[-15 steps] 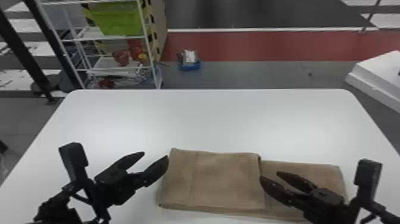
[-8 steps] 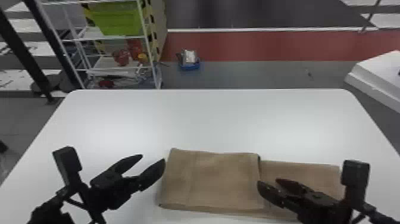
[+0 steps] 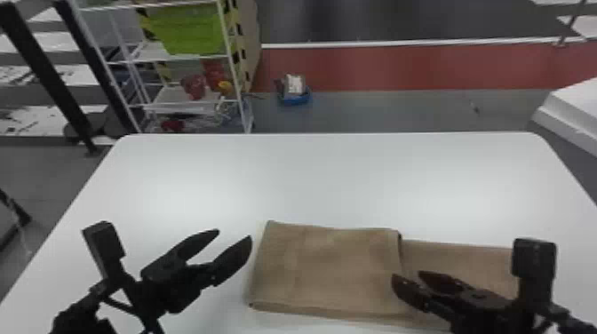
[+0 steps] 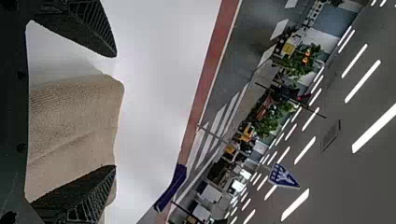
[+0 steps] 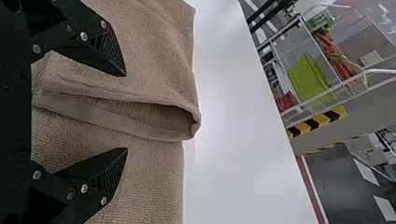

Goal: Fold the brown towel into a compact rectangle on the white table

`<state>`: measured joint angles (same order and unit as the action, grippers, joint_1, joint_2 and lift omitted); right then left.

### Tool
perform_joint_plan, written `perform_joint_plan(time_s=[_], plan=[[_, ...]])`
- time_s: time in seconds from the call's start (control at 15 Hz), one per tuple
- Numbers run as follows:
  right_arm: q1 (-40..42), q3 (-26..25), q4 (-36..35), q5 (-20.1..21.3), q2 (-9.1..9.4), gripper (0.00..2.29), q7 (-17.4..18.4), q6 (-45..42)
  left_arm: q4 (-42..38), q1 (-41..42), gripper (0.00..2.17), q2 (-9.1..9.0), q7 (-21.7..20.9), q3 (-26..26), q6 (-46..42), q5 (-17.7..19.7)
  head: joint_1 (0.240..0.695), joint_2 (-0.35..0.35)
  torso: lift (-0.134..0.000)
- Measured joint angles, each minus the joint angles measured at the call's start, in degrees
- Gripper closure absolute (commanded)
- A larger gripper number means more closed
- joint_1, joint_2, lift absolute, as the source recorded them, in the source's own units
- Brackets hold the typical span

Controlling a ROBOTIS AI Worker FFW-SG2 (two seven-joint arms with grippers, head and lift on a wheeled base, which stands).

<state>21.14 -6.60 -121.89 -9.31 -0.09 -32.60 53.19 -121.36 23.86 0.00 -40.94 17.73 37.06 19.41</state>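
The brown towel (image 3: 331,268) lies on the white table (image 3: 311,177), its left part folded over in a thicker layer and a single flatter part reaching right. Just left of the towel is my left gripper (image 3: 234,234), open and holding nothing. My right gripper (image 3: 406,276) is above the folded layer's right edge, also open. In the left wrist view the left gripper (image 4: 116,111) has the towel (image 4: 74,126) beyond its parted fingers. Seen from the right wrist, the open right gripper (image 5: 126,112) has the fold's looped edge (image 5: 140,116) between its fingers' directions, ungripped.
Behind the table at the left stands a white wire shelf (image 3: 191,57) with a green bin (image 3: 189,31). A small blue container (image 3: 294,95) sits on the floor past the table's far edge. A white object (image 3: 573,111) stands beyond the right side.
My right gripper has moved down, at the folded layer's edge. The left gripper barely moved and stayed about level with the towel's left side. The towel looks the same.
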Motion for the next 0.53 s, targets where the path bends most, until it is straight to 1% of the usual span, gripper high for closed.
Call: perform_joint_plan(time_s=[0.07, 0.53], plan=[[-0.1, 0.0, 0.0, 0.0, 0.0, 0.49, 0.1, 0.0, 0.0, 0.0, 0.03, 0.0, -0.1, 0.1, 0.0, 0.1, 0.695, 0.093, -0.124], [-2.1, 0.7, 1.1, 0.3, 0.0, 0.5, 0.0, 2.8, 0.2, 0.4, 0.03, 0.0, -0.5, 0.3, -0.4, 0.2, 0.695, 0.105, -0.124]])
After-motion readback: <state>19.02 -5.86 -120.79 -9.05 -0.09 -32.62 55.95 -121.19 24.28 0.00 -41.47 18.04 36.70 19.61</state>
